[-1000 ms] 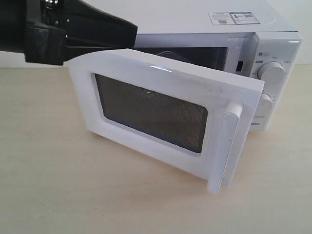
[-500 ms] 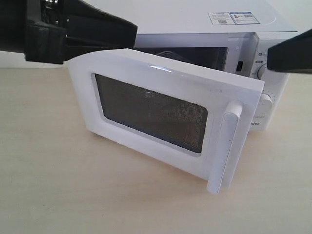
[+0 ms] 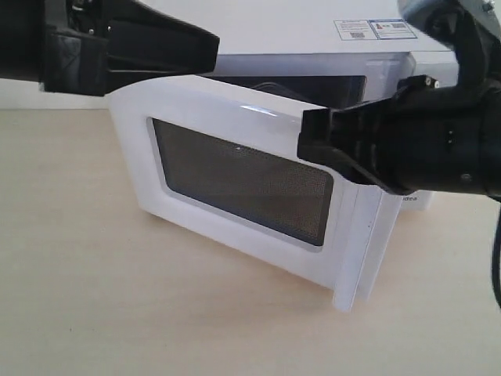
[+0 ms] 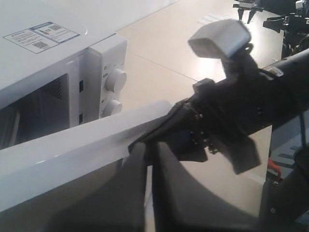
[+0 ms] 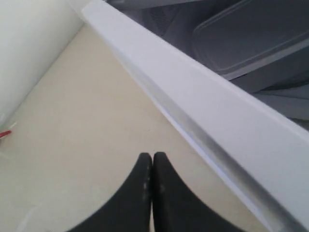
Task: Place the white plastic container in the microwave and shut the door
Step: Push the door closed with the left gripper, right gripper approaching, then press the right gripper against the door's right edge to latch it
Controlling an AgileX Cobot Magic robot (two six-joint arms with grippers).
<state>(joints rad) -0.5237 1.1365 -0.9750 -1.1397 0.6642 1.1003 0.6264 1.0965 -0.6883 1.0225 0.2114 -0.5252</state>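
Note:
The white microwave (image 3: 313,35) stands at the back with its door (image 3: 235,168) swung half open. In the right wrist view, over the door's top edge (image 5: 203,111), the white plastic container (image 5: 251,38) lies inside the cavity. My left gripper (image 3: 213,52) is shut and empty, above and in front of the door's top edge; its black fingers (image 4: 137,164) are pressed together there. My right gripper (image 3: 304,145) is shut and empty too, in front of the door's outer face by the handle (image 3: 352,258), whose upper part it hides. Its fingertips (image 5: 145,162) hang over the table.
Two round dials (image 4: 116,79) sit on the microwave's right panel, hidden by the right arm (image 3: 423,149) in the exterior view. The pale wooden table (image 3: 117,298) spreads in front of the door. A white wall (image 5: 29,53) shows in the right wrist view.
My right arm has come in from the right edge and now reaches across the door's handle side. The left arm and the door have barely moved.

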